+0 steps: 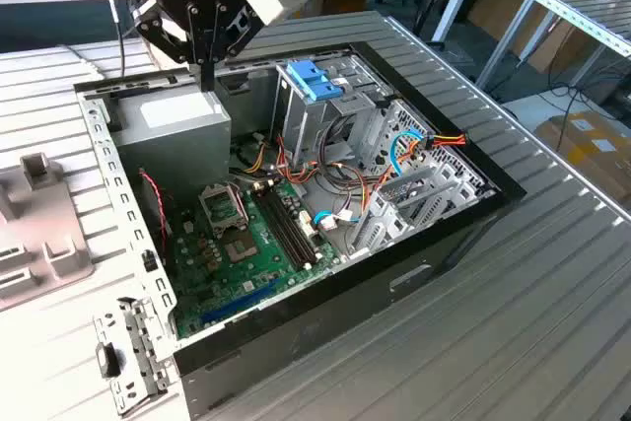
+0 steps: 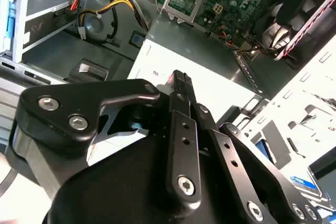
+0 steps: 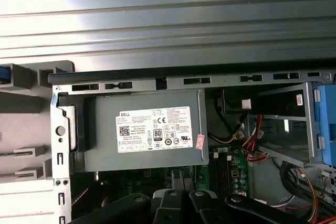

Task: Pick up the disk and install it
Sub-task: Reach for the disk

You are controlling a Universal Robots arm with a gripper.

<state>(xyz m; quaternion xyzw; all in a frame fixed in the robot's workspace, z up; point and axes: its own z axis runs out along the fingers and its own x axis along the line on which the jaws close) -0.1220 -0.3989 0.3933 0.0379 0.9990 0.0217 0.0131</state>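
Observation:
My gripper (image 1: 207, 81) hangs just above the grey power-supply box (image 1: 173, 120) at the back corner of the open computer case (image 1: 463, 234), on the exterior view's left. Its black fingers (image 2: 180, 76) are pressed together with nothing between them. In the second wrist view, a flat piece with a white label and blue trim (image 2: 308, 182) peeks in beyond the case's white frame. It looks like the disk, but most of it is cut off. The gripper is well apart from it.
The case lies on its side on a ribbed table (image 1: 513, 342), with a green motherboard (image 1: 237, 244) and loose cables inside. A light-blue latch (image 1: 314, 78) tops the drive cage (image 1: 355, 135). A grey fixture (image 1: 39, 234) sits at the exterior view's left.

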